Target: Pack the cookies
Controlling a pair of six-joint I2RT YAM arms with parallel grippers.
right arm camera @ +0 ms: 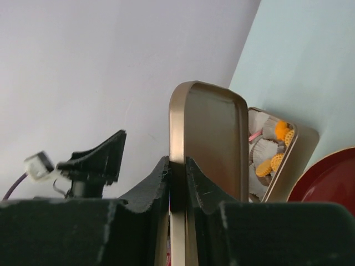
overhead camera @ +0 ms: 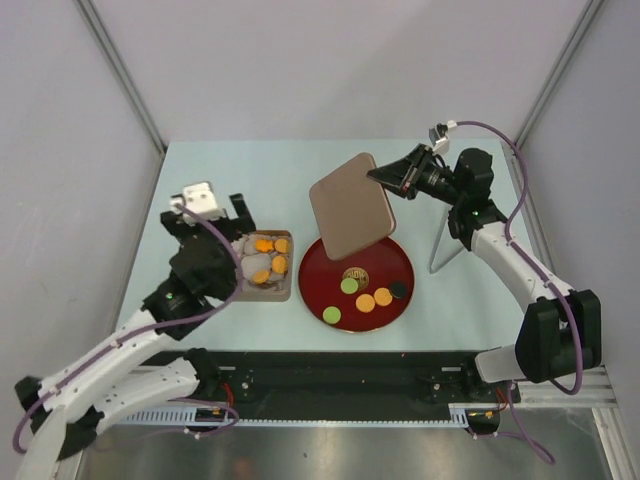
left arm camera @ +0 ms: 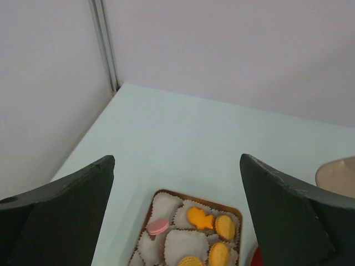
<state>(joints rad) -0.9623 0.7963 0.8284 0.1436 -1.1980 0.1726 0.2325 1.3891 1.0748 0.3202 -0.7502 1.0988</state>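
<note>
On a pale blue-green table [overhead camera: 200,170], viewed from overhead, a dark red round plate [overhead camera: 405,262] sits near the front edge at centre. Loose cookies [overhead camera: 366,302] lie on it. Two green discs, two orange discs and one black disc are grouped toward its 6 o'clock side, and one brownish piece sits nearer the middle.

At the plate's 9 o'clock, just beside it, stands a small brown rectangular tin [overhead camera: 268,297] lined with pale crumpled paper cups [left arm camera: 186,244]. Several orange cookies, a fish-like orange piece and one pink disc rest in the cups. The left gripper [overhead camera: 206,212] hovers at the tin's 10 o'clock, its two dark fingers spread wide and holding nothing.

At the plate's 12 o'clock, the right gripper [overhead camera: 385,178] has its fingers pinched on the 3 o'clock edge of a tan metal lid [overhead camera: 350,205], rectangular with rounded corners. The lid is tilted, and its near corner overlaps the plate's far rim from above. I cannot tell whether it touches the plate.
</note>
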